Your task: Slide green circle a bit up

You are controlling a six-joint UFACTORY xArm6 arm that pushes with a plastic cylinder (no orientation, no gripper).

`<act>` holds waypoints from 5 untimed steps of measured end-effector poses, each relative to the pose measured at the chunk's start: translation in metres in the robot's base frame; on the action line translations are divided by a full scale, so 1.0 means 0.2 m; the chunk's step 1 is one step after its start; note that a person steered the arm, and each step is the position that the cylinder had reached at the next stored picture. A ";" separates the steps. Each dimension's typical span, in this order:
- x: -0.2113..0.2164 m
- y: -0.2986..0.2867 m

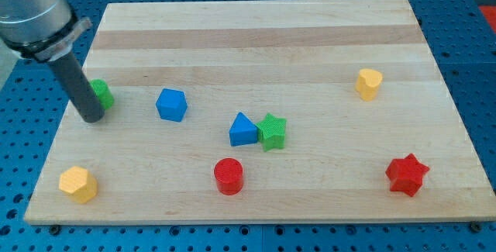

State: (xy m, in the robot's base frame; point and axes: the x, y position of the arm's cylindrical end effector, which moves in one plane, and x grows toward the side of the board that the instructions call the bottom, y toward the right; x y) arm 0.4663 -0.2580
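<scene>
The green circle (101,94) sits near the board's left edge, partly hidden behind my rod. My tip (91,118) rests on the board just below and left of the green circle, touching or nearly touching it. The rod rises up and to the left toward the arm's grey body.
A blue block (171,105) lies right of the green circle. A blue triangle (242,129) touches a green star (272,131) at mid-board. A red circle (229,176), a yellow hexagon (78,184), a red star (407,174) and a yellow heart (369,83) lie elsewhere on the wooden board (256,19).
</scene>
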 end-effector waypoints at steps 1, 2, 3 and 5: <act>0.00 -0.06; 0.01 -0.07; 0.05 -0.07; 0.05 0.06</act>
State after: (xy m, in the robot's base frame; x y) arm 0.4758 -0.2468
